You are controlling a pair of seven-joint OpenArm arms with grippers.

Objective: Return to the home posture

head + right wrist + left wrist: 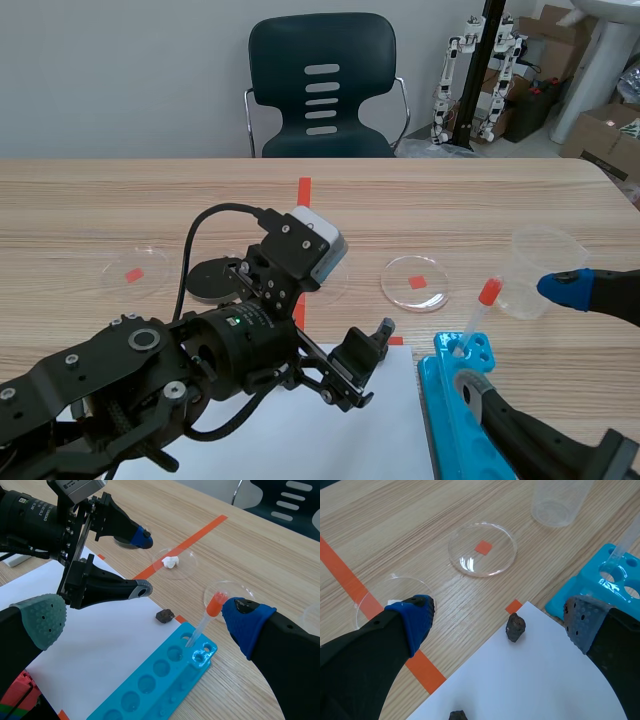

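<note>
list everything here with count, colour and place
round plastic petri dishes: three, clear, across the table's middle; one holds a white lump
plastic beaker: one, clear, beyond the rack
test-tube rack: one, bright blue, beside the paper
dropper: one, orange-red bulb, standing in the rack
sheet of paper: one, white, table's near edge
small rock pieces: two, dark, on the paper
flat disc: one, black, beside the left arm
chair: one, dark green, behind the table
left gripper: black, fingers open, over the paper's corner
right gripper: black, fingers open, over the rack
</note>
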